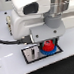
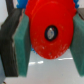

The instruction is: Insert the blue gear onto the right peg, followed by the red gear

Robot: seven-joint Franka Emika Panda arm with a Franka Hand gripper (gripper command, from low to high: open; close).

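Observation:
My gripper [image 1: 45, 43] is shut on the red gear [image 1: 46, 46], directly over the white plate with black border [image 1: 29, 55]. The blue gear [image 1: 51, 50] lies flat on the plate just beneath the red gear, its toothed rim showing around it. In the wrist view the red gear [image 2: 50, 32] fills the space between the two green pads [image 2: 20, 42], with its dark hub hole at the centre. The right peg is hidden by the gears and the hand. I cannot tell whether the red gear touches the blue one.
The arm's white body [image 1: 33, 15] fills the upper half of the exterior view. A black cable [image 1: 5, 42] runs across the white table [image 1: 13, 67] at the exterior view's left.

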